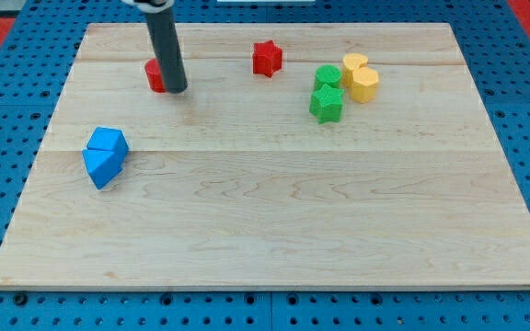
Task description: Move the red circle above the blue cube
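The red circle (pixel 155 75) lies near the view's top left on the wooden board (pixel 274 230), partly hidden behind the dark rod. My tip (pixel 176 91) rests right against the red circle's right side. The blue cube (pixel 110 142) sits at the view's left, below and left of the red circle, touching a second blue block (pixel 100 167) just beneath it.
A red star (pixel 267 58) lies at the top centre. Two green blocks (pixel 327 92) and two yellow blocks (pixel 361 77) cluster at the top right. The board sits on a blue pegboard surface (pixel 7 110).
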You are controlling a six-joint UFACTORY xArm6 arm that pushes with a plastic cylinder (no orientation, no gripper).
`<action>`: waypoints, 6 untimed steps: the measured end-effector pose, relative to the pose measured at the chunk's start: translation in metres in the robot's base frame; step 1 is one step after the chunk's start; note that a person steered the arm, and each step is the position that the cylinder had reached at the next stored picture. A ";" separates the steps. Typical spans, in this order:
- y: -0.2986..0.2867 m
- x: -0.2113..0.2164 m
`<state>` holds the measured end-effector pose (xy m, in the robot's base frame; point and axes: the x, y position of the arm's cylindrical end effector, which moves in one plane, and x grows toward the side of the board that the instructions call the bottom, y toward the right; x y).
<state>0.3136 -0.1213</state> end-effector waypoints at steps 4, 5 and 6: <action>-0.013 -0.028; 0.003 -0.020; 0.006 0.014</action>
